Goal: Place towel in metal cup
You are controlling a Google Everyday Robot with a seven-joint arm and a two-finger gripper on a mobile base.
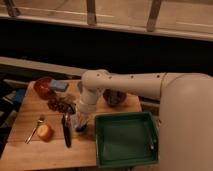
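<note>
My gripper [80, 122] points down at the middle of the wooden table [30, 150], at the end of the white arm [125, 85] that reaches in from the right. Right under it sits a small dark-mouthed cup, the metal cup [81, 129], just left of the green tray. A pale grey-blue patch, the towel [74, 121], shows at the gripper's left side, above the cup's rim. The gripper hides how the towel sits relative to the cup.
A green tray [125, 156] fills the front right. A dark brown bowl [115, 97] stands behind it. At the back left, a red-orange bowl [43, 88] holds a blue block [59, 86]. A dark utensil [66, 134], an orange fruit [45, 132] and a fork [34, 129] lie front left.
</note>
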